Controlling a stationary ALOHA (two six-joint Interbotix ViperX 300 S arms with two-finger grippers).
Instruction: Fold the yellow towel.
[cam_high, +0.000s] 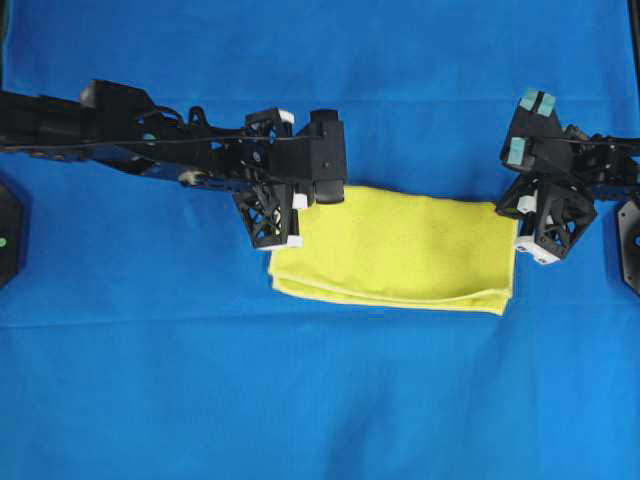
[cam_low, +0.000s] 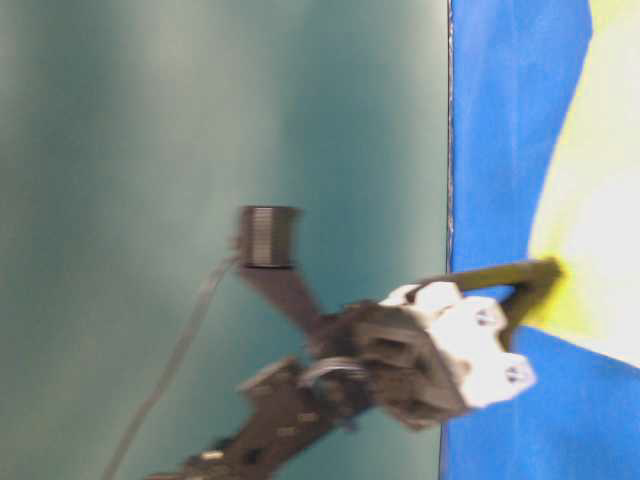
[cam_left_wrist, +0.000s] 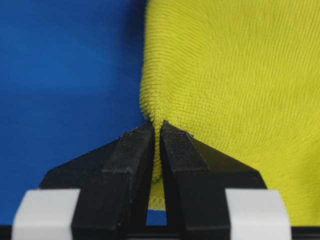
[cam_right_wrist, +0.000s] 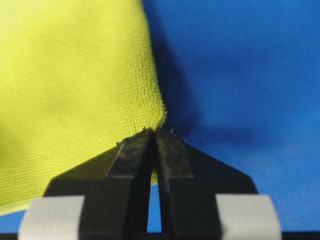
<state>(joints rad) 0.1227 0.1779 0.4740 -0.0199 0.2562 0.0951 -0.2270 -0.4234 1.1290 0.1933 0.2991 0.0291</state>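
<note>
My left tool (cam_left_wrist: 156, 131) is clamped on a corner of the square yellow-green terry towel with its paler stitched hem (cam_high: 400, 245), the pile bunched into a ridge where the cloth enters the tips. My right tool (cam_right_wrist: 154, 134) is pinched the same way on the opposite corner, with only the very edge of the fabric caught between its tips. I judge I hold both corners of one edge so the cloth stays taut between them and can be carried over as one flap rather than sagging in the middle.

The towel lies between my two tools on the desk, which is covered with a blue cloth (cam_high: 320, 400). It already looks doubled once: a layered edge shows along the side away from my tools in the overhead view. Its long axis runs straight from one tool to the other, and the short way points off from my tips across the desk.
</note>
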